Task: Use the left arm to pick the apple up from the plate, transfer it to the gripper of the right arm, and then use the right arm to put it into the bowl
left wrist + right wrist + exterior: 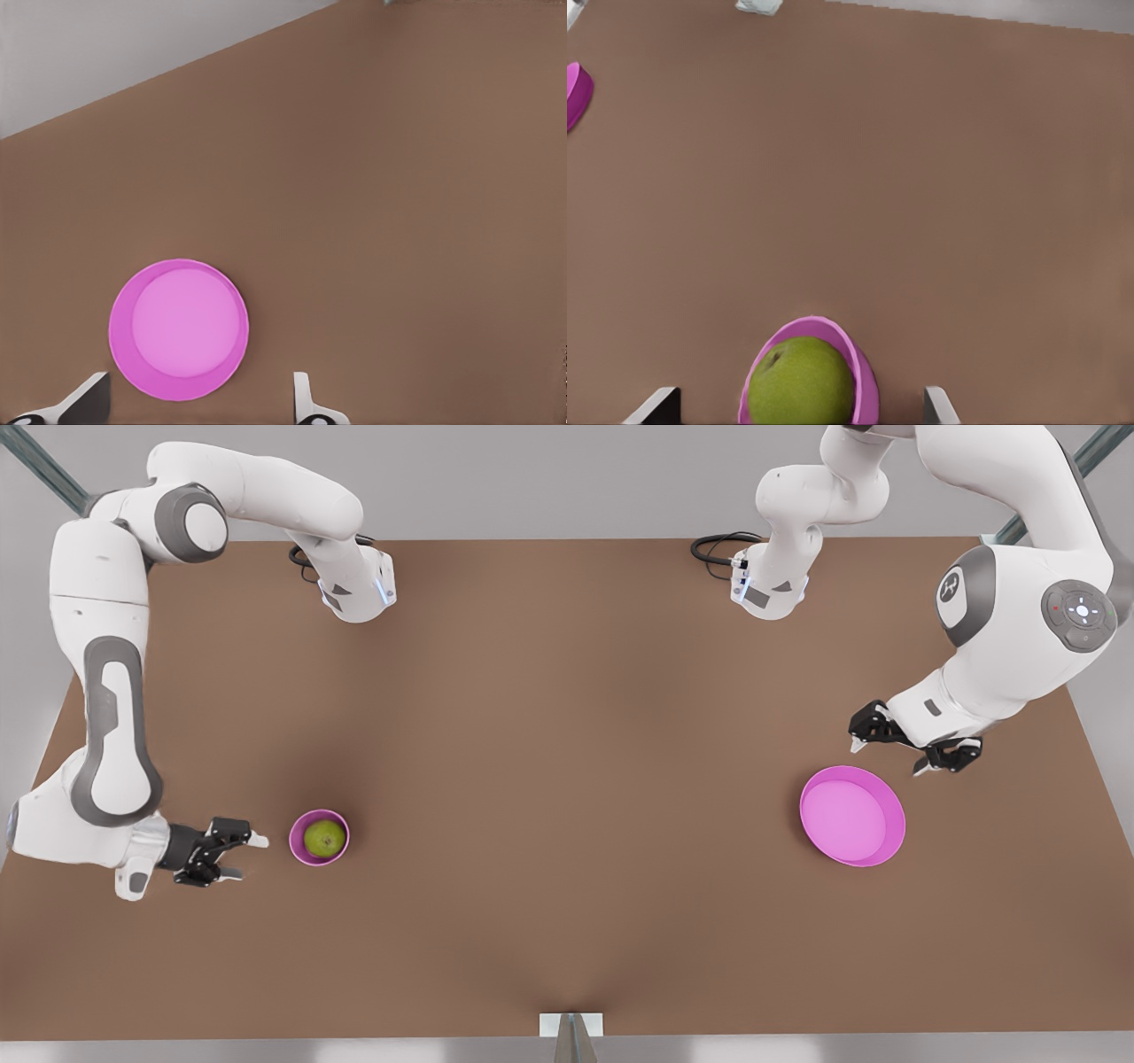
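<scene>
Apple (324, 838) sits in the bowl (297, 849) well back from the table's front edge; my right gripper (232, 858), fingers spread, should back off level, my left gripper (912, 747) waiting open beside the plate (893, 828).

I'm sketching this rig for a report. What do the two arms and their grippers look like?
Both arms are glossy white, rounded segments with grey joint bands. The left arm carries a round grey button pad and a logo disc, with a wide black cable loop at its base. The right arm has a smaller cable. The left gripper and right gripper are black with pale-tipped jaws.
</scene>
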You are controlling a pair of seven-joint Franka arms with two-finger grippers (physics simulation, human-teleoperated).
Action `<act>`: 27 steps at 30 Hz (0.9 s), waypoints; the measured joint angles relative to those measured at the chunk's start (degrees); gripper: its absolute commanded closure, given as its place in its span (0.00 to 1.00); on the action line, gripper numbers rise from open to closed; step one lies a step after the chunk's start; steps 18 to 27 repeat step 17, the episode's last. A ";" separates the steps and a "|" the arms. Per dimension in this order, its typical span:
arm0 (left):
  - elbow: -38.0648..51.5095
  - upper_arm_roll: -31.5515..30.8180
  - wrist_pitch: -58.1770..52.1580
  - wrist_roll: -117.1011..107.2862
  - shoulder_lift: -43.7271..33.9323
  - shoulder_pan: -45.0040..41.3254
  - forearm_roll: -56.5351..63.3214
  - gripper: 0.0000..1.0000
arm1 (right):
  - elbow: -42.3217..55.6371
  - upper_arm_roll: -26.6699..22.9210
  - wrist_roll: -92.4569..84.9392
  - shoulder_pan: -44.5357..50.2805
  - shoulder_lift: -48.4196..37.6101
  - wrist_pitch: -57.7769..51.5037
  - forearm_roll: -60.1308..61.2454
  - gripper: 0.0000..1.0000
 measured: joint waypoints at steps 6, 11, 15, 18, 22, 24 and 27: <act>0.45 -0.05 -0.16 -3.89 0.19 -0.91 0.19 0.00 | 0.35 -5.57 12.05 16.16 -25.84 -9.05 -20.91 0.00; 3.66 0.02 -1.63 -6.59 4.70 -0.74 0.43 0.00 | -7.48 -21.84 23.40 31.92 -33.62 -14.74 -22.67 0.00; 4.19 0.03 -2.75 -8.33 6.23 -0.58 0.65 0.00 | -6.78 -22.68 30.63 32.31 -32.70 -17.06 -22.98 0.00; 4.22 0.06 -3.03 -9.06 6.49 -0.60 0.70 0.00 | -6.74 -22.60 33.69 32.59 -32.64 -17.74 -23.05 0.00; 4.22 0.06 -3.03 -9.06 6.49 -0.60 0.70 0.00 | -6.74 -22.60 33.69 32.59 -32.64 -17.74 -23.05 0.00; 4.22 0.06 -3.03 -9.06 6.49 -0.60 0.70 0.00 | -6.74 -22.60 33.69 32.59 -32.64 -17.74 -23.05 0.00; 4.22 0.06 -3.03 -9.06 6.49 -0.60 0.70 0.00 | -6.74 -22.60 33.69 32.59 -32.64 -17.74 -23.05 0.00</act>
